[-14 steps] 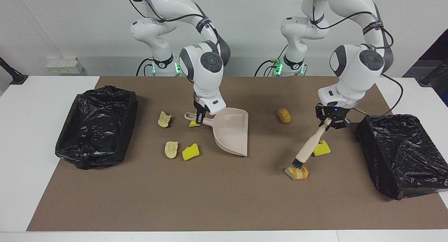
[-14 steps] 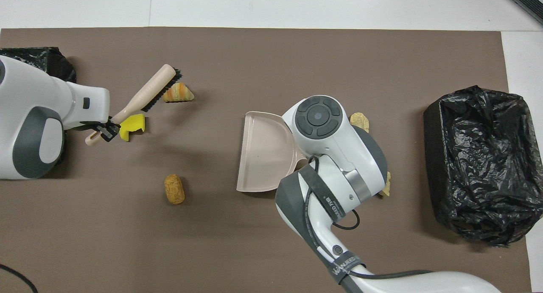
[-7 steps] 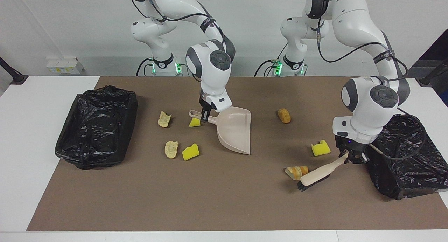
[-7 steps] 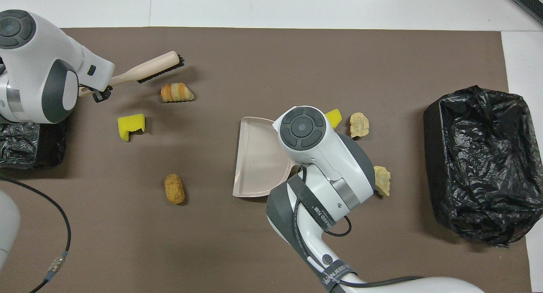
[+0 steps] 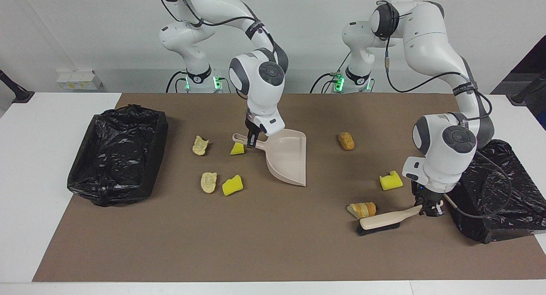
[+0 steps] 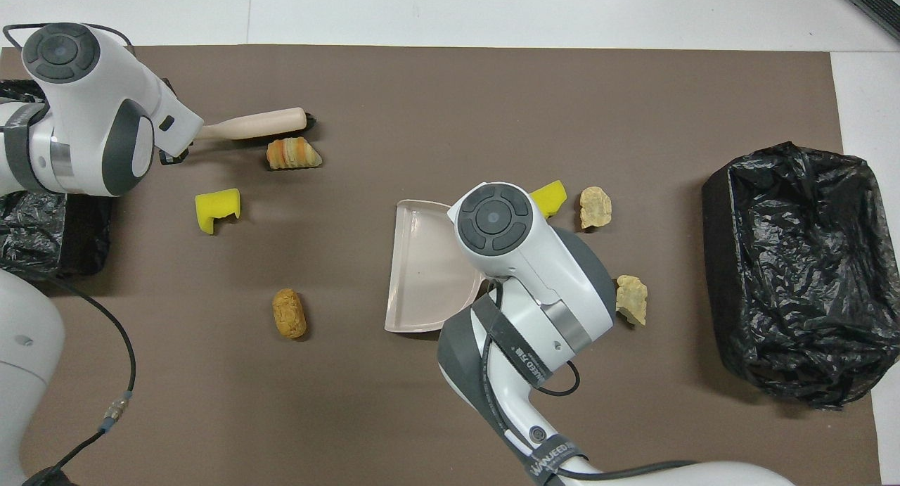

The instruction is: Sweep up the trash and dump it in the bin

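Left hand (image 5: pixel 430 210): lower right of the facing view, low over the mat, clenched on the brush handle's end.
Brush (image 5: pixel 386 221): lies almost flat, bristles down, touching or just above the mat, just beside the croissant scrap; handle runs toward the nearby bin.
Right hand (image 5: pixel 251 140): centre of the facing view, clenched on the dustpan handle.
Dustpan (image 5: pixel 286 157): beige, mid-frame, mouth turned toward the brush's end of the bench; nothing in it.
Trash: seven scraps, all on the mat, none in a bin.
Croissant scrap (image 5: pixel 362 209): lower right of centre, facing view, next to the bristles.
Notched sponge (image 5: pixel 391 180): above the croissant, toward the left arm's bin.
Brown roll (image 5: pixel 346 141): right of the dustpan, facing view, well apart from it.
Small sponge (image 5: pixel 237 148): just beside the dustpan handle.
Sponge chunk (image 5: pixel 232 185): lower left of the dustpan.
Two pale bread bits (image 5: pixel 208 182): left of centre, one above the other.
Bins: black-lined, one at each end of the frame (image 5: pixel 117 154), (image 5: pixel 503 190).
Mat (image 5: pixel 264 243): brown, covers the bench top.
Handling, judged: scraps look light and soft; sponges likely to bounce or tumble, roll likely to roll off line. Push, do not pinch: bristles low against the side away from the dustpan, pan lip flat on the mat.
Step, judged: first sweep of the croissant toward the dustpan.
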Controlling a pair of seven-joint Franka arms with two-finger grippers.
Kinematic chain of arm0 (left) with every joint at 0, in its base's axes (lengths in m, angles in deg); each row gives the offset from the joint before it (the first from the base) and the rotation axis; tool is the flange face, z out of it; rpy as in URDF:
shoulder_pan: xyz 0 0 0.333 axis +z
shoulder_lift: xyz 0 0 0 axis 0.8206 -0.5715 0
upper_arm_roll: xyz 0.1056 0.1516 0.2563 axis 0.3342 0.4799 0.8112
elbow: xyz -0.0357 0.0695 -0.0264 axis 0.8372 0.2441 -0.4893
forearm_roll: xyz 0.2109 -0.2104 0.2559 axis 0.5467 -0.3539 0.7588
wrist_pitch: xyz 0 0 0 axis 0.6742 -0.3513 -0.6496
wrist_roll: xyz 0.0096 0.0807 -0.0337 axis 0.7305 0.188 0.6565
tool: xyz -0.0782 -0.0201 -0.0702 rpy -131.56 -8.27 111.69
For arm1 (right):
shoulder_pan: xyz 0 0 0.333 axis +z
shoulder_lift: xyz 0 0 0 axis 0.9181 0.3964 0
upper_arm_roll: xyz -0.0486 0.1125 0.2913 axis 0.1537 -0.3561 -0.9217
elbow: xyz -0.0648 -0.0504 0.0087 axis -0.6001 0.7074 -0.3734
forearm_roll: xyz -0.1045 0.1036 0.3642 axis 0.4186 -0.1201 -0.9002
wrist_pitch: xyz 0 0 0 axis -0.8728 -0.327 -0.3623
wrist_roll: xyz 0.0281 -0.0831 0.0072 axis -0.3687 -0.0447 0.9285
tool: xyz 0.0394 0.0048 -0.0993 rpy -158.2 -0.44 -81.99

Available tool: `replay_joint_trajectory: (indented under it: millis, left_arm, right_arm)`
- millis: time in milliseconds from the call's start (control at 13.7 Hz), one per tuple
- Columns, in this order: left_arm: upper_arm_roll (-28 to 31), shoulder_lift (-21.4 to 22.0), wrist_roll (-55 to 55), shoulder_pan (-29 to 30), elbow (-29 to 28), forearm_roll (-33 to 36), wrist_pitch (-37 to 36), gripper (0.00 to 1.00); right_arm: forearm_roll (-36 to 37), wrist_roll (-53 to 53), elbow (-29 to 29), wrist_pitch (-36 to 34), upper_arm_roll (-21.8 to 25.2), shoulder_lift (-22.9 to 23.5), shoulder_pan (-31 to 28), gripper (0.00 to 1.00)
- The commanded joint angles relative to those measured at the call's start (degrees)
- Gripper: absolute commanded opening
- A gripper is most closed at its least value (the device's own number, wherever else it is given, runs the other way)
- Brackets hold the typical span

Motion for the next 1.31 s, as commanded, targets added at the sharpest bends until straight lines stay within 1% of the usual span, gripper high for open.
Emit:
replay_joint_trajectory:
  millis: [0, 146, 291, 364, 510, 655, 728, 874, 1020, 1238]
  left_arm:
    - [-0.1, 9.1, -1.6, -0.6, -13.9, 2.3, 0.5, 0.0]
    - [-0.1, 15.1, -1.6, -0.8, -22.3, 2.4, 0.4, 0.0]
    - [-0.1, 20.3, -1.6, -1.4, -28.8, 2.4, -0.4, 0.0]
    - [-0.1, 22.2, -1.4, -2.1, -30.4, 2.4, -0.8, 0.0]
    - [-0.1, 23.5, -0.9, -2.1, -29.9, 2.5, -2.5, 0.0]
    - [-0.1, 23.7, -0.7, -1.4, -26.4, 2.5, -3.4, 0.0]
    - [0.1, 24.2, 0.8, -1.1, -25.9, 2.5, -3.4, 0.0]
    - [0.9, 24.9, 8.0, 0.1, -26.1, 2.5, -3.6, 0.0]
    - [0.9, 24.9, 10.9, 3.7, -26.4, 2.5, -2.5, 0.0]
    - [0.9, 24.4, 14.1, 9.5, -27.6, 2.6, 0.0, 0.0]
  right_arm:
    - [1.1, -1.3, -2.0, 1.6, -0.3, -1.4, 0.0, 0.0]
    - [1.1, -1.3, -2.2, 1.6, -0.3, -1.4, 0.0, 0.0]
    - [1.1, -1.3, -2.2, 1.6, -0.3, -1.3, 0.0, 0.0]
    - [1.1, -1.3, -2.2, 1.6, -0.2, -1.4, 0.0, 0.0]
    - [1.1, -1.3, -2.2, 1.6, -0.2, -1.4, 0.0, 0.0]
    - [1.1, -1.3, -2.2, 1.6, -0.2, -1.4, 0.0, 0.0]
    - [1.1, -1.3, -2.2, 1.6, -0.3, -1.3, 0.0, 0.0]
    - [1.1, -1.2, -2.2, 1.6, -0.2, -1.4, 0.0, 0.0]
    - [1.1, -1.1, -2.3, 1.8, -0.3, -1.3, -0.1, 0.0]
    - [1.1, -0.4, -3.2, 4.2, -0.3, -1.3, -0.5, 0.0]
